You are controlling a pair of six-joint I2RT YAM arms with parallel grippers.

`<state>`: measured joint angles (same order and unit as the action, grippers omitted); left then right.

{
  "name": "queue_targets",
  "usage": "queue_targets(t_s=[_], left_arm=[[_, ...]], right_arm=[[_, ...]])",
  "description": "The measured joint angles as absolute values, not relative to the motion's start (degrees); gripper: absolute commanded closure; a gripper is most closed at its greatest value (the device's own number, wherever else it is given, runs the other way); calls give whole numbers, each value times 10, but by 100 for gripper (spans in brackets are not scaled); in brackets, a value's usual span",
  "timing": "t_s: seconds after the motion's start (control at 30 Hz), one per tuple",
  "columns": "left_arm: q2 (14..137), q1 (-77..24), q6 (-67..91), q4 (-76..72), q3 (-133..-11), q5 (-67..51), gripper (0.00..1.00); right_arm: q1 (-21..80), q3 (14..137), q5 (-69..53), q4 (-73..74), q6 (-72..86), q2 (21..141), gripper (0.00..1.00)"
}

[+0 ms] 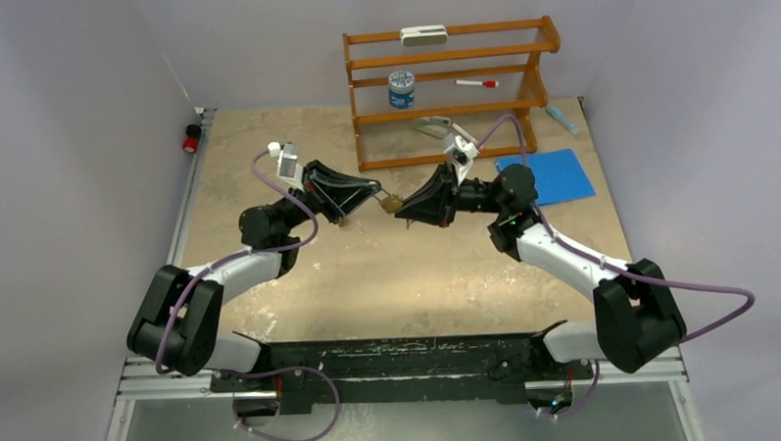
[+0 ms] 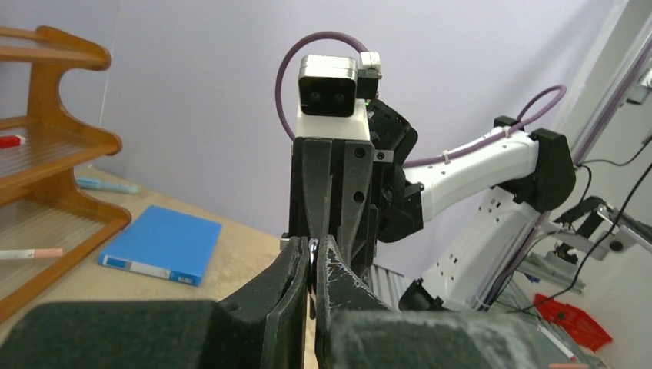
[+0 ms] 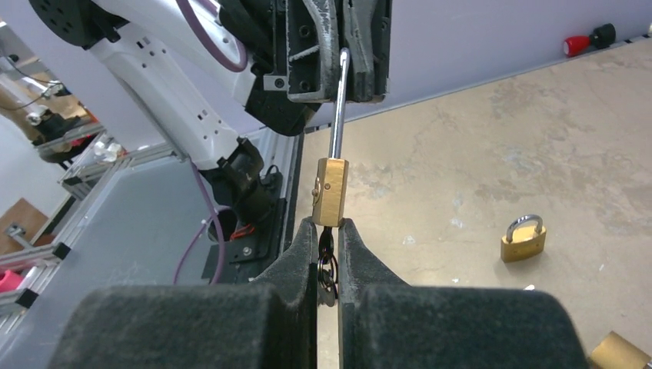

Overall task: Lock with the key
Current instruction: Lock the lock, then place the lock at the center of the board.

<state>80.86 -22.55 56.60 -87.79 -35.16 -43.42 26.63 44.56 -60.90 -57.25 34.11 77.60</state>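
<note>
The right hand (image 3: 329, 234) is pinched narrow on the key (image 3: 326, 265), whose dark head and ring hang between its fingers just under the brass padlock (image 3: 330, 192). Opposite it, the left hand (image 2: 311, 265) is clamped tight on the top of the shackle (image 3: 337, 127). The padlock therefore hangs in the air between the two hands, above the middle of the bench (image 3: 477, 154), touching nothing else. The shackle stands long out of the body, so I judge it is not pressed home.

What could go wrong:
- The thin steel shackle may slip or swivel in the left hand's pinch, so the body turns with the key instead of the cylinder turning.
- If the hands drift apart, the key could pull out and the padlock swing loose or drop.
- If they push together off-line, the free leg could miss its hole and jam.

Counted:
- Two hands, both gripping.
- Three padlocks: the held one, a second padlock (image 3: 523, 238) lying on the bench, and a third padlock (image 3: 619, 352) cut off at the picture's edge.
- One key ring; how many keys hang on it I cannot tell.
- One wooden rack (image 1: 451, 91) at the far side.
- One blue folder (image 1: 552, 176) just right of the rack
</note>
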Motion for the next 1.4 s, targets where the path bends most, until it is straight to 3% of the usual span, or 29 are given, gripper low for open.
queue_targets(t_s=[0.47,0.63,0.87,1.0,1.2,1.4], left_arm=[[749,-176,564,-855,-301,-490,100],[708,-99,551,-865,-295,-392,100],[683,-74,538,-856,-286,-320,100],[638,-79,473,-749,-265,-269,100],[533,-166,293,-482,-264,-94,100],[510,-174,229,-377,-246,42,100]], right_arm=[[277,406,-573,-578,289,761,100],[254,360,-601,-515,267,749,100],[248,324,-603,-458,248,738,100],[247,324,-563,-418,222,714,100],[247,329,-464,-346,175,689,100],[247,329,-338,-320,167,672,100]])
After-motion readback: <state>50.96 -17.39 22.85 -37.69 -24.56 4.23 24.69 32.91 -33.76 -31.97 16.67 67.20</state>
